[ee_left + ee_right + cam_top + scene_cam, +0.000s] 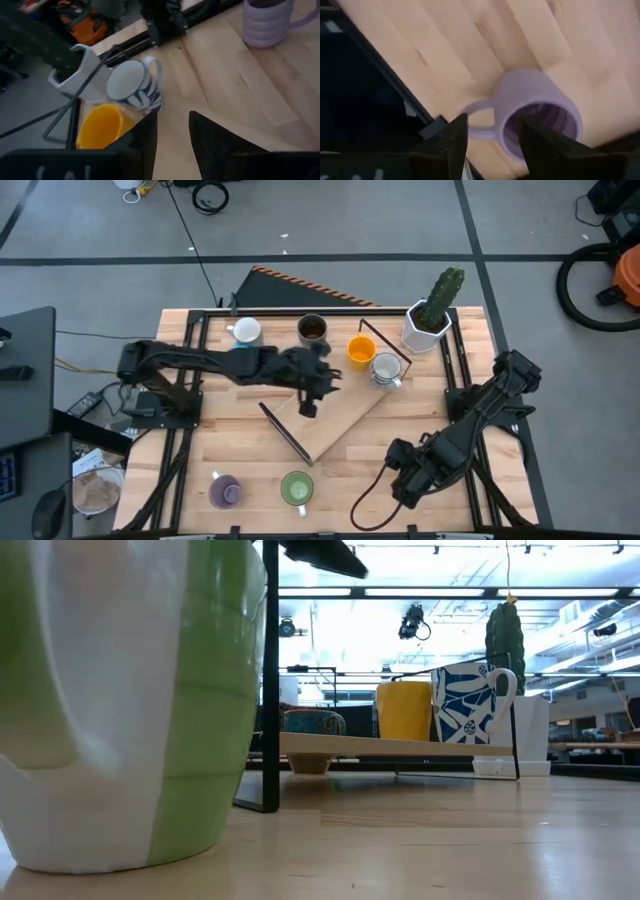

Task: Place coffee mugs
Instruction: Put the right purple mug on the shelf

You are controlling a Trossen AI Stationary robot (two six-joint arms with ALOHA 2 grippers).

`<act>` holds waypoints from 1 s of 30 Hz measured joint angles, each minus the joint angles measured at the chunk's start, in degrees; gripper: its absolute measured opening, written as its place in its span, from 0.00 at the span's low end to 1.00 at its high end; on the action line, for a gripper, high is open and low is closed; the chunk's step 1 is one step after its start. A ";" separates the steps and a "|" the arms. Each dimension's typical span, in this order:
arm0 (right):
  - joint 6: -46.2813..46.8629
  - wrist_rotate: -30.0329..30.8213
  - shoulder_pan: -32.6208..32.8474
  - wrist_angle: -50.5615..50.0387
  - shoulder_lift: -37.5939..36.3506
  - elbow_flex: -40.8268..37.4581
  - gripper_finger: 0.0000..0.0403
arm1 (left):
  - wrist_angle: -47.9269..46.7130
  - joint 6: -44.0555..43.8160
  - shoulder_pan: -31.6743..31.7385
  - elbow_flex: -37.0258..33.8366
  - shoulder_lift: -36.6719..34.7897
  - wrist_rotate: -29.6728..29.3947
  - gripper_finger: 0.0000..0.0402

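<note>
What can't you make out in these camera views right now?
High view: the right gripper and its arm cover part of the table beneath.
Low view: the green mug fills the left, hiding the table behind; the right gripper doesn't show.
Left wrist view: the left gripper hides part of the orange mug.

Every mug stands upright, some closer than others to the cactus pot (428, 328). Just beside it sit the orange mug (361, 350) and the blue-patterned white mug (386, 370). Farther along that edge are the dark brown mug (312, 329) and a white mug (245, 332). Well apart, at the opposite edge, stand the purple mug (224, 491) and green mug (297, 488).
</note>
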 joint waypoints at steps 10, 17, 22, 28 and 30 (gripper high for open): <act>4.08 -2.42 0.37 -3.03 2.89 -0.11 0.59 | -0.21 -4.82 0.00 -5.79 -7.20 -1.00 0.29; 4.10 -4.55 0.96 -1.05 4.21 -2.73 0.61 | -0.50 -5.96 0.11 -5.79 -7.20 -1.00 0.29; 4.01 -5.63 0.98 3.49 4.01 -6.42 0.58 | -0.56 -5.95 0.09 -5.79 -7.20 -1.00 0.29; 4.24 -6.46 0.92 8.05 4.01 -11.28 0.51 | -0.56 -5.89 0.11 -5.79 -7.18 -1.00 0.30; 4.24 -5.96 0.81 8.05 4.01 -12.18 0.46 | -0.56 -5.89 0.09 -5.79 -7.18 -1.00 0.30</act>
